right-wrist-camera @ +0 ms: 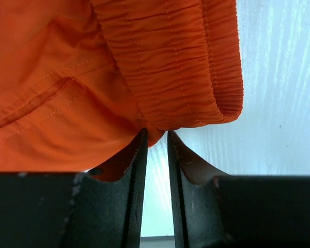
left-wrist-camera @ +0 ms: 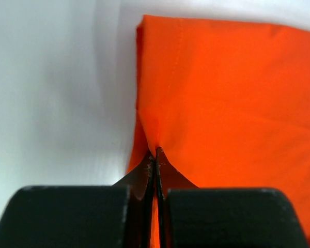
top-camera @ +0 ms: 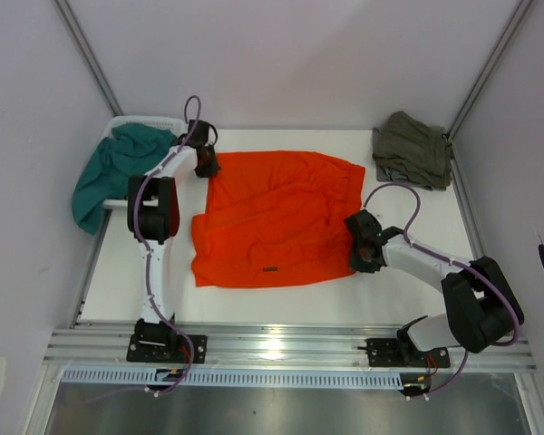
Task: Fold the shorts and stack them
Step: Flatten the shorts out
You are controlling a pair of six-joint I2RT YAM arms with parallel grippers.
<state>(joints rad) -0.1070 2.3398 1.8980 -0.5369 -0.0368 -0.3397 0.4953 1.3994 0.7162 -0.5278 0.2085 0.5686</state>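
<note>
Where the white table (top-camera: 281,304) carries the orange shorts (top-camera: 272,217) spread across its middle, teal garment (top-camera: 109,177) at far left (draped over a white basket (top-camera: 145,120)), olive-green garment (top-camera: 412,149) at far right, left tool (top-camera: 208,170) clamped on the shorts' far-left edge, right tool (top-camera: 356,241) at the gathered waistband, jaws narrowly apart.

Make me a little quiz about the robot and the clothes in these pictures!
1. True or false: the left pincer is shut on the orange shorts.
2. Where does the olive garment lie? A) at the far right corner of the table B) on the orange shorts C) at the near left corner
3. Fill in: the garment draped over the basket at far left is coloured ____.
Key: 1 true; 2 A; 3 teal, the teal garment.
</note>
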